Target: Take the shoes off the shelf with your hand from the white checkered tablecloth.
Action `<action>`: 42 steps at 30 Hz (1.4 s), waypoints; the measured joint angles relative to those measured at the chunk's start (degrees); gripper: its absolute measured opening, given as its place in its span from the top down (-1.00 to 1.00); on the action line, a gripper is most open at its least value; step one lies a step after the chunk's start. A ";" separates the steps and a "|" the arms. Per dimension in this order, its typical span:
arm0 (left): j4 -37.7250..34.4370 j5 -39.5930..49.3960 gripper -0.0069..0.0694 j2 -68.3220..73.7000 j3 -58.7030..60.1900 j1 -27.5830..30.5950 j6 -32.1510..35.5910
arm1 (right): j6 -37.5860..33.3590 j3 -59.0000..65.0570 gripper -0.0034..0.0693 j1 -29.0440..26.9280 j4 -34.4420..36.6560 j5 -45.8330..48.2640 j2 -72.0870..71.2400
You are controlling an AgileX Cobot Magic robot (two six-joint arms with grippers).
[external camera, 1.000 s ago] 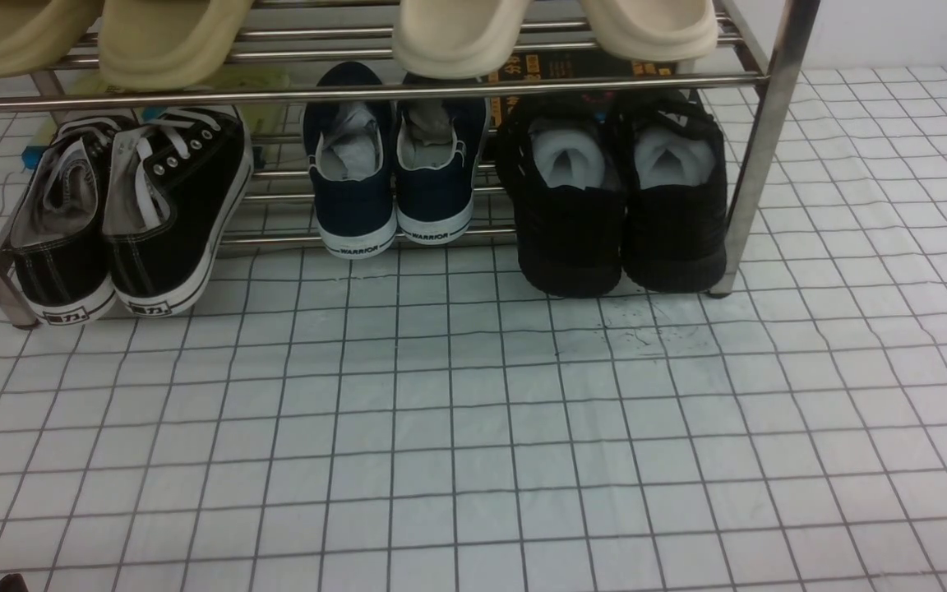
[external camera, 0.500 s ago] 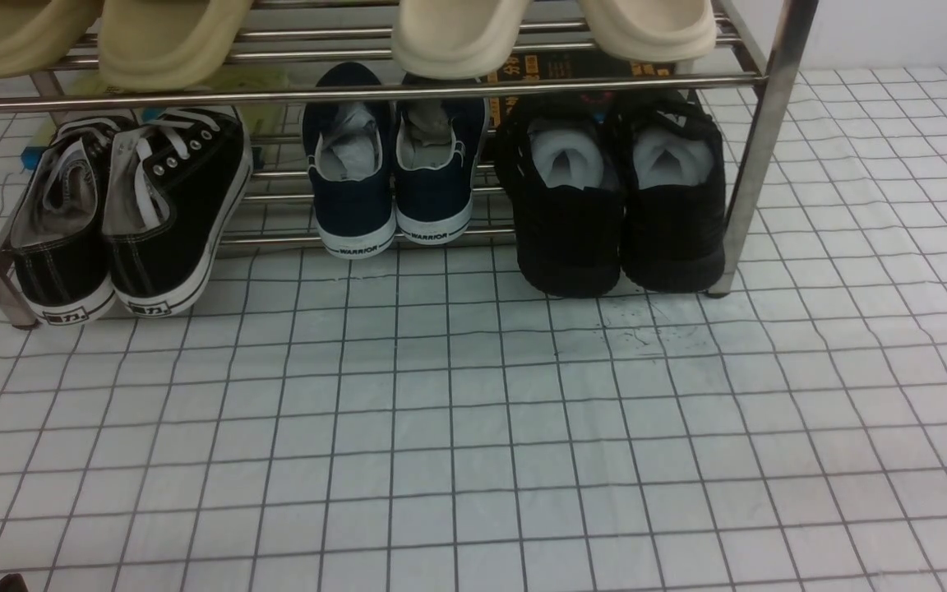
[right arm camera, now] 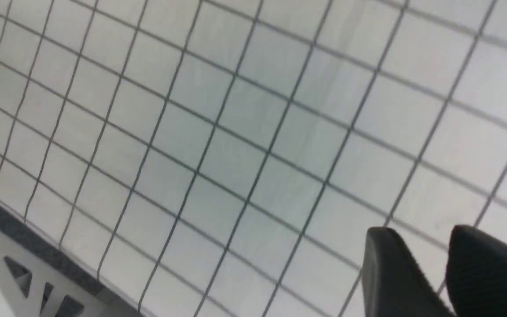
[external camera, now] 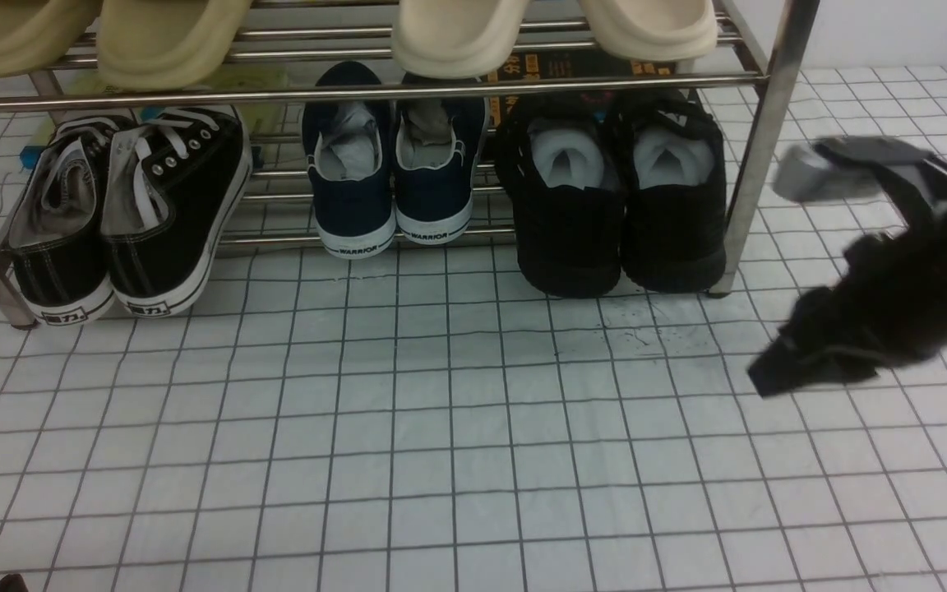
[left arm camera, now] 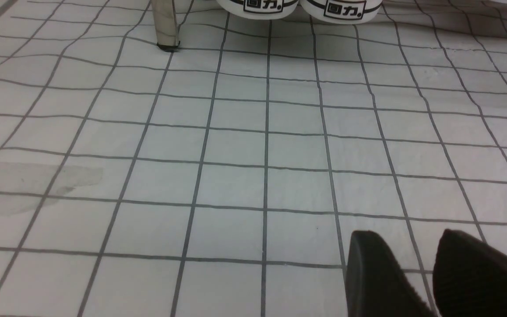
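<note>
The shelf holds three pairs on its lower tier. The shoes sit at its right end against the leg, heels outward (pale paper stuffed inside each). A navy pair is in the middle, a canvas pair at the left, and beige slippers are above.

Only the front view shows the blurred right arm, over the cloth just right of that leg and clear of the shoes. The right wrist view shows the right claw partly open, holding nothing, with only cloth beyond. The left wrist view shows the left claw slightly parted and empty, facing the canvas heels.
</note>
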 joint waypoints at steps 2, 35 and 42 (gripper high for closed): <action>0.00 0.00 0.19 0.00 0.00 0.00 0.00 | 3.06 -6.80 0.02 3.64 -4.34 -0.61 3.55; 0.00 0.00 0.19 0.00 0.00 0.00 0.00 | 13.72 -42.97 -0.05 12.70 -22.30 -12.84 40.39; 0.00 0.00 0.19 0.00 0.00 0.00 0.00 | 14.50 -42.97 0.90 12.70 -22.38 -8.05 38.87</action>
